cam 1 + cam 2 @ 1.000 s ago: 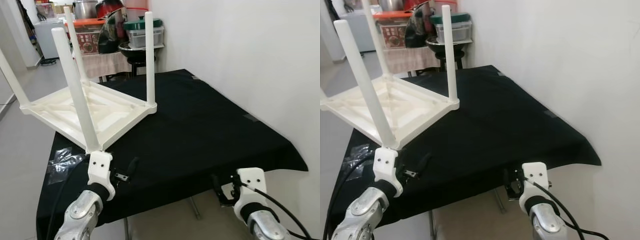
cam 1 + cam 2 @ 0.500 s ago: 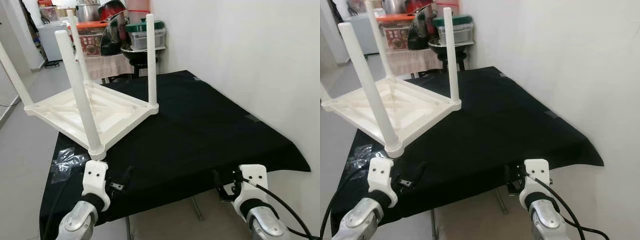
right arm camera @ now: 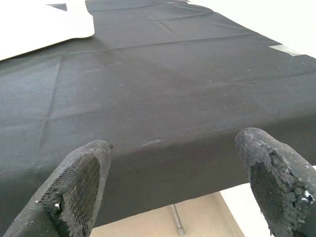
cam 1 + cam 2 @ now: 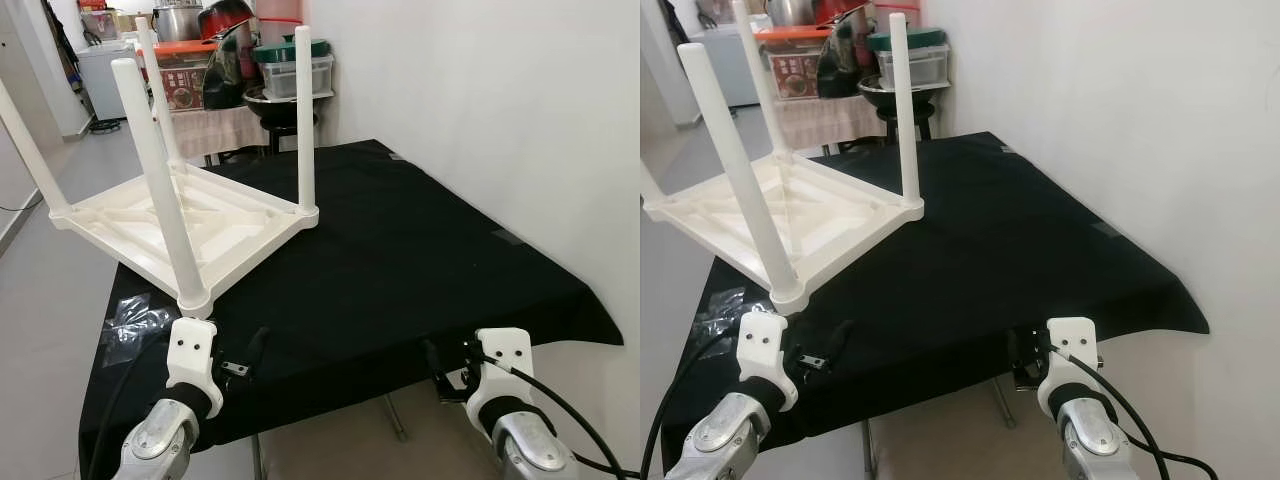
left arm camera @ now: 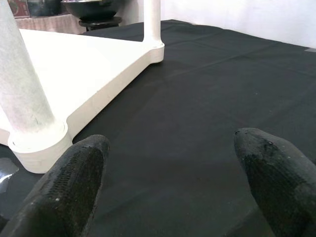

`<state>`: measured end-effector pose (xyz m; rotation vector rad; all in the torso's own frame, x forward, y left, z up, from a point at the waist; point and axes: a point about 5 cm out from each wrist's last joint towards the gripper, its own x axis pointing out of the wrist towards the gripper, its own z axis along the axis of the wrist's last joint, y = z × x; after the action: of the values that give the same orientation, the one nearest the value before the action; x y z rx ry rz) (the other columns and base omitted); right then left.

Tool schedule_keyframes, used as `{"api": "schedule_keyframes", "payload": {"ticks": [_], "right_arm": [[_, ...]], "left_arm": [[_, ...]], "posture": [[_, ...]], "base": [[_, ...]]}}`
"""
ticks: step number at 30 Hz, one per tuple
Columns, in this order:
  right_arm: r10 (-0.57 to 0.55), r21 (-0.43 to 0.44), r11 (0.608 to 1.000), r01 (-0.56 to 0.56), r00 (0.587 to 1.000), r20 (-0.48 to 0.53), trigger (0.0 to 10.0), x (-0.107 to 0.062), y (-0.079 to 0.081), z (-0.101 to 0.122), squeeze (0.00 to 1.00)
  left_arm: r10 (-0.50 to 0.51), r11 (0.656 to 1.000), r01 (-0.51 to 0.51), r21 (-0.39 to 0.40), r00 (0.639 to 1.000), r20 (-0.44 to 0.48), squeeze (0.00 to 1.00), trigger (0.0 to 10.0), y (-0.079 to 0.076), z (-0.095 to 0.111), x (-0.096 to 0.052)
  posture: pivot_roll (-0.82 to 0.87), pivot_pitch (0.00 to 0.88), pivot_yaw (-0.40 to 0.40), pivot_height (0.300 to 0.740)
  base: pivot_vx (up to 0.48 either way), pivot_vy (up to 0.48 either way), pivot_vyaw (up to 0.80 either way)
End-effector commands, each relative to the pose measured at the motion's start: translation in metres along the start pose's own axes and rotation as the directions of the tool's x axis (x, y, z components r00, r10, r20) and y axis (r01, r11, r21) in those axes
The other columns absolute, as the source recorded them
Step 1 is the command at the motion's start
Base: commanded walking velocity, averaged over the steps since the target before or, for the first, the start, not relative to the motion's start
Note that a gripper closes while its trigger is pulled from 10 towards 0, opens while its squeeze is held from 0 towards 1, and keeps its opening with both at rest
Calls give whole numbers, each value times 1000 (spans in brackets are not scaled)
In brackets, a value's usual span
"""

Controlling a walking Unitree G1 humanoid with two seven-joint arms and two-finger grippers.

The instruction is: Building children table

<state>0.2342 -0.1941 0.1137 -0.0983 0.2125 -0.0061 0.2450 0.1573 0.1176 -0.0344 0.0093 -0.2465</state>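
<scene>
Sat upside down on the black cloth [image 4: 420,250], that white kids' table [image 4: 190,215], legs up. Just beyond the left gripper [image 5: 173,182], fingers spread wide, nearest leg [image 5: 22,94] close by. Same wide-open look for the right gripper [image 3: 175,182], well off from it at the cloth's edge.

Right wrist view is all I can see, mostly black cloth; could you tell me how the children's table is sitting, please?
Observer: The white table lies upside down on the black cloth, all four legs pointing up.
Operator: Thank you. Where is the left gripper relative to it?
Observer: The left gripper is open, just short of the nearest leg, not touching it.
Operator: Is anything else by that corner?
Observer: Clear tape is stuck on the cloth beside it.
</scene>
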Motion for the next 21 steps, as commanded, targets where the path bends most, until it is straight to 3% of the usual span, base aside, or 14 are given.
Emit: {"api": "schedule_keyframes", "payload": {"ticks": [1, 21], "right_arm": [[12, -8, 1000, -12, 1000, 2, 10000, 3, 2, 0, 0], [23, -13, 1000, -23, 1000, -5, 10000, 3, 1, -3, 0]], "left_arm": [[11, 1000, -11, -9, 1000, 5, 0, 10000, 2, -1, 0], [7, 1000, -7, -25, 1000, 3, 0, 10000, 1, -3, 0]], "posture": [[-77, 0, -6, 740], [-78, 0, -11, 740]], "base": [[0, 0, 0], [0, 0, 0]]}}
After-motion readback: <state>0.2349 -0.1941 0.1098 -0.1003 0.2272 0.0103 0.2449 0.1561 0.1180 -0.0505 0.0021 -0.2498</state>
